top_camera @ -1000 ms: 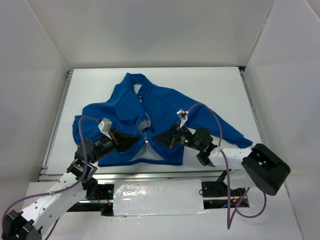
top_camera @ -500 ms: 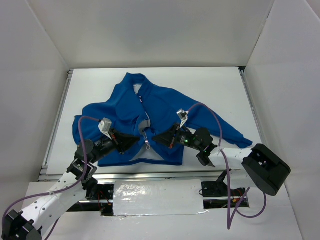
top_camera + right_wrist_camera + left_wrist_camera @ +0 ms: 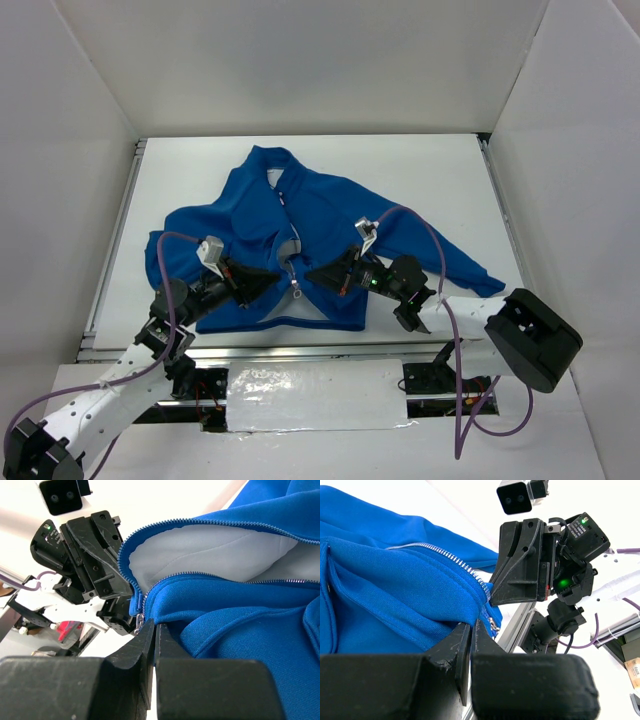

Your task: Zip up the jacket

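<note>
The blue fleece jacket lies flat on the table, collar away from me and hem nearest my bases. My left gripper and right gripper meet at the bottom of the open front, each with jaws pressed narrow onto a front edge of the jacket. The fleece looks soft and limp and would bunch if dragged, so I judge the hold belongs on the stiffer zipper tape, with the small, likely slippery metal pull pinched firmly
</note>
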Controlling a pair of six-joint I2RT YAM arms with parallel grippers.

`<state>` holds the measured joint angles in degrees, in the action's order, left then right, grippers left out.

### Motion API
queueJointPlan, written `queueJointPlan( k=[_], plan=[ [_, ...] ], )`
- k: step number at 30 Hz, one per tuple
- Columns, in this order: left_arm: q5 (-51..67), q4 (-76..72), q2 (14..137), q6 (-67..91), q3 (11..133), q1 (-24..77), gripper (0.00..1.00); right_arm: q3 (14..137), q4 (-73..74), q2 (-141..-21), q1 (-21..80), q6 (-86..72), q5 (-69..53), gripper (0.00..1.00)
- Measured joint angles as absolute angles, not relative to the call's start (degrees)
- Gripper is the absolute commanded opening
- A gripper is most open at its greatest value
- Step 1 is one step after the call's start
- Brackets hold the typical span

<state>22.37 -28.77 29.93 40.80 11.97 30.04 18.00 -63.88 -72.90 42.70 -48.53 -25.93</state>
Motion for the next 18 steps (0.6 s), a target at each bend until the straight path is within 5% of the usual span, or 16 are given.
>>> queueJointPlan(
  k=[18],
  plan=[
    [22.76, -30.92, 31.38, 41.15, 11.33, 30.04, 0.00, 18.00, -63.88, -72.55, 42.09, -48.53, -25.96, 0.00]
  ],
)
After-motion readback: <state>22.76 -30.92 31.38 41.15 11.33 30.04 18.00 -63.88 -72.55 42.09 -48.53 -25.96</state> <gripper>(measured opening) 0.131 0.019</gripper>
